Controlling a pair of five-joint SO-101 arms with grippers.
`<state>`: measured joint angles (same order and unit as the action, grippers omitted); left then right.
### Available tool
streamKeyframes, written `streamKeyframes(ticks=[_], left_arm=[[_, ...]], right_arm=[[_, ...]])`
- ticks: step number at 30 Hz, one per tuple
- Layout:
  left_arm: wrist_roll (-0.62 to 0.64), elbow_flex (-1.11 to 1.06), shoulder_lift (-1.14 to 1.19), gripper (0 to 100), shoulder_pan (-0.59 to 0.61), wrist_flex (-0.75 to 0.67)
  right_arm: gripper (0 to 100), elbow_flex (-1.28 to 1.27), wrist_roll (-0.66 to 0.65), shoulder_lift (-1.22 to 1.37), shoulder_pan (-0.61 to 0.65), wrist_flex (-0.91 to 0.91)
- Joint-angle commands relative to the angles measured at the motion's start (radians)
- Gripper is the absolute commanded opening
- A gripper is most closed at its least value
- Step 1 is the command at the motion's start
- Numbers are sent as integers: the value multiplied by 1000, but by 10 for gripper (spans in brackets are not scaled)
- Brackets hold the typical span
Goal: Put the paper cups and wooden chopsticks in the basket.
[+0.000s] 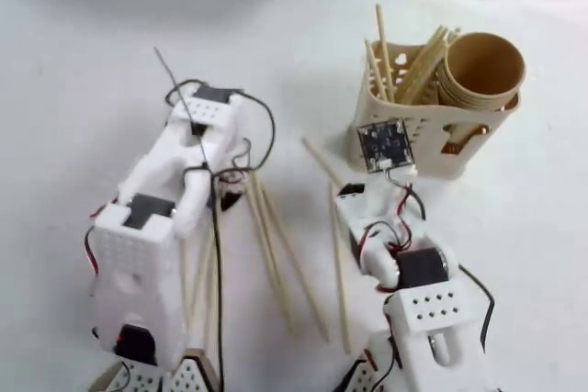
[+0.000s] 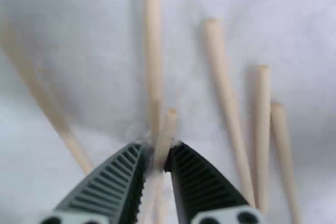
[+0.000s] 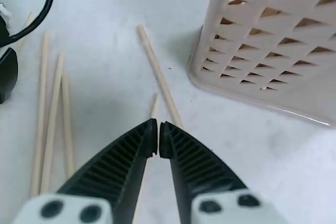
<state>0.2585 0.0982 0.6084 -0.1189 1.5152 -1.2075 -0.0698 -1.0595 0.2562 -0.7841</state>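
White table, left hand pinching chopstick, right hand closed

A cream lattice basket stands upright on the desk, holding a stack of tan paper cups and several chopsticks on end. Loose chopsticks lie scattered on the desk nearby, with one pinched between the left fingers.
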Motion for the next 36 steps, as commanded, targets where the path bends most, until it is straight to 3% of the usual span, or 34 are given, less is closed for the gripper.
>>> streamKeyframes(ticks=[1,14,20,27,36], left_arm=[[-46,55,-38,24,16,37],[-247,364,-338,23,18,230],[-345,496,-429,23,12,226],[-388,738,-458,23,-96,221],[-381,1026,-453,22,-222,87]], right_arm=[[21,8,2,-22,-12,18],[21,9,2,-22,-19,18],[19,9,2,-22,-65,12],[18,8,-12,-22,-65,-28],[18,6,-186,-13,-58,-136]])
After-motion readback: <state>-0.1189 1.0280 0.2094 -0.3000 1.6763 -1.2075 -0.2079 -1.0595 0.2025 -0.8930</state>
